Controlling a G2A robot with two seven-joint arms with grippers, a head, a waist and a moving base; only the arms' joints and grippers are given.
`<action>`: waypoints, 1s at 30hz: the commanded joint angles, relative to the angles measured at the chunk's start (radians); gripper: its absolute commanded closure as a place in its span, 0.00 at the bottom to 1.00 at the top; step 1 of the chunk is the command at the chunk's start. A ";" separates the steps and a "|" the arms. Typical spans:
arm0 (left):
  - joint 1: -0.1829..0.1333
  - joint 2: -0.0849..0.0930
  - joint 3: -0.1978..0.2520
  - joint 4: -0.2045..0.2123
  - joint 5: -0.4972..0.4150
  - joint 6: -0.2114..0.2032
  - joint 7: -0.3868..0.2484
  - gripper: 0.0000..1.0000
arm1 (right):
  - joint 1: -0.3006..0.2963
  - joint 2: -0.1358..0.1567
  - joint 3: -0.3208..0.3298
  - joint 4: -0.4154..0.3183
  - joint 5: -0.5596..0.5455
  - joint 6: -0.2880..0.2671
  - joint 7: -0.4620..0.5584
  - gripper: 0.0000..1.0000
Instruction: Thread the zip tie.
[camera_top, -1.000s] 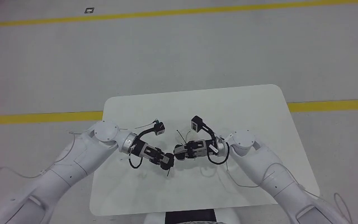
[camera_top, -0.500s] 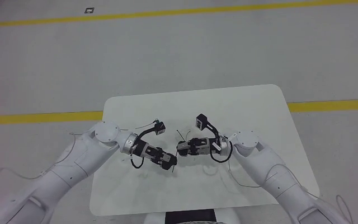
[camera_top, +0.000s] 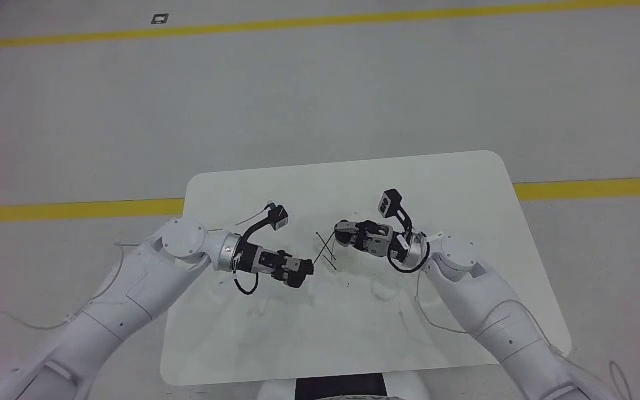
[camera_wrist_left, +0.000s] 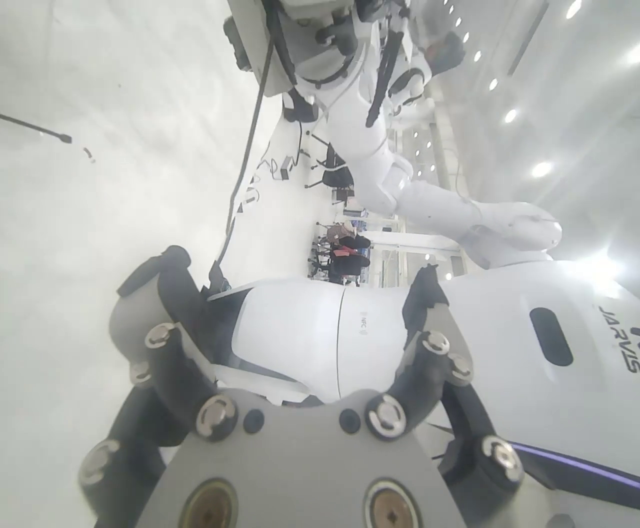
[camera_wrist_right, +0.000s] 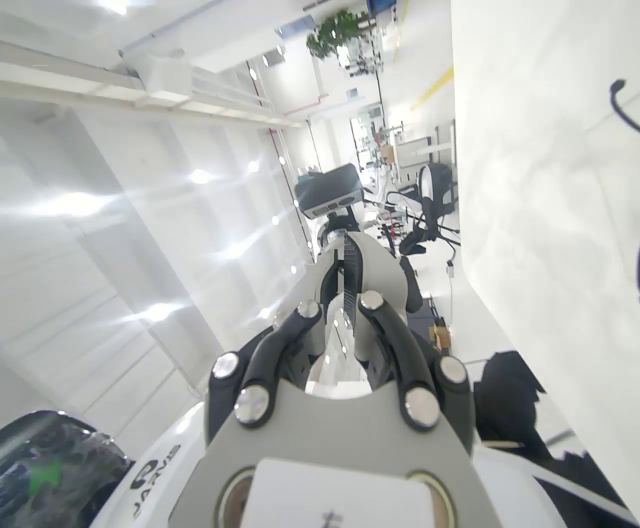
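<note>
Black nylon, thin as a wire from up here: the zip tie (camera_top: 324, 248) is up above the white table (camera_top: 450, 200), between my two grippers and held by the right one. The left gripper (camera_wrist_left: 297, 272) sits just beside it, its fingers spread wide with nothing between them. The right gripper (camera_wrist_right: 345, 240) sits on the other side, its fingers pressed together, and the tie is caught in them.

I judge the tie to be almost weightless, springy and slick. A nudge will probably set it swaying, and it should bend rather than break. I would pinch it across its flat faces, not its edges, or it may roll in the grip. One gripper belongs close behind the pointed end, so that only a short stiff length sticks out. The other belongs on the strap right beside the head, leaving the slot free. Whether the strap already sits in the head is too fine for me to tell.

I can make out no writing on the tie or the table.
</note>
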 joint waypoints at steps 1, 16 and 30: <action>0.018 -0.001 -0.012 -0.002 -0.008 0.000 0.023 0.00 | -0.013 0.001 0.010 -0.013 0.006 -0.004 -0.028 1.00; 0.054 -0.013 -0.015 -0.013 -0.038 0.000 0.096 0.00 | -0.062 -0.015 -0.001 -0.046 0.065 -0.087 -0.147 1.00; 0.156 -0.070 -0.144 -0.041 0.041 0.000 0.292 0.00 | -0.073 -0.050 -0.058 -0.013 0.098 -0.210 -0.267 1.00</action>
